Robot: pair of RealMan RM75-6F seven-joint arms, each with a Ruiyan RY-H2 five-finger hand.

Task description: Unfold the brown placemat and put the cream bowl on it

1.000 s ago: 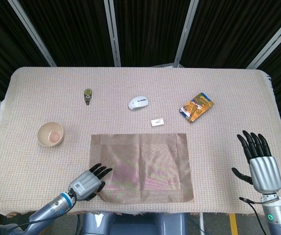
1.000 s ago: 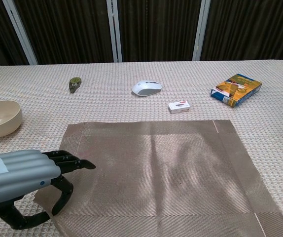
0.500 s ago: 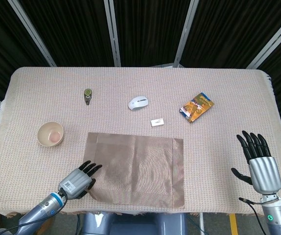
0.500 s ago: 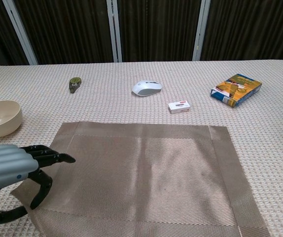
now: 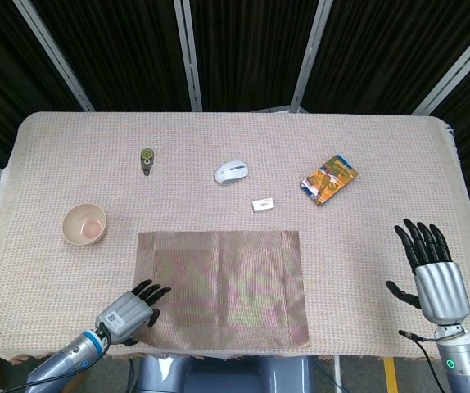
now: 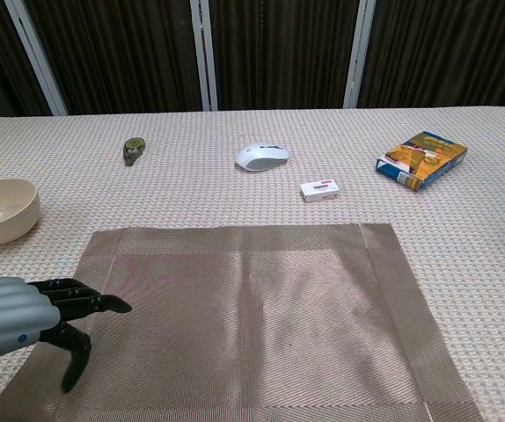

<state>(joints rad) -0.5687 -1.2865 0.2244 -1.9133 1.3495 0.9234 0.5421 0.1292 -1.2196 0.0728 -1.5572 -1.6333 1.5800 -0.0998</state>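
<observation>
A: Near edge first. What's cut off?

B: Left hand point(image 6: 24, 321), grey back and black fingers, runs off the chest view's bottom-left corner. Fingers are spread over the near-left corner of the brown woven placemat point(image 5: 222, 288); whether it grips that corner, can't tell. The mat's near edge is also cropped in the chest view.

A: Right hand?

B: Right hand point(image 5: 431, 270) shows only in the head view, at the near-right table edge, fingers spread and pointing away, holding nothing, well apart from the mat.

A: Mat state?

B: Flat and opened out, faint creases, nothing on it.

A: Bowl?

B: Round cream bowl point(image 5: 84, 223) sits upright left of the mat, just beyond its far-left corner, not touching.

A: Further back?

B: Small white box point(image 5: 263, 205), white computer mouse point(image 5: 231, 172), orange snack packet point(image 5: 329, 178), small olive-green round gadget point(image 5: 146, 159), too small to identify.

A: Surface, room?

B: Beige woven tablecloth point(image 5: 382, 147); dark curtain with pale metal poles point(image 6: 201, 53) behind.
</observation>
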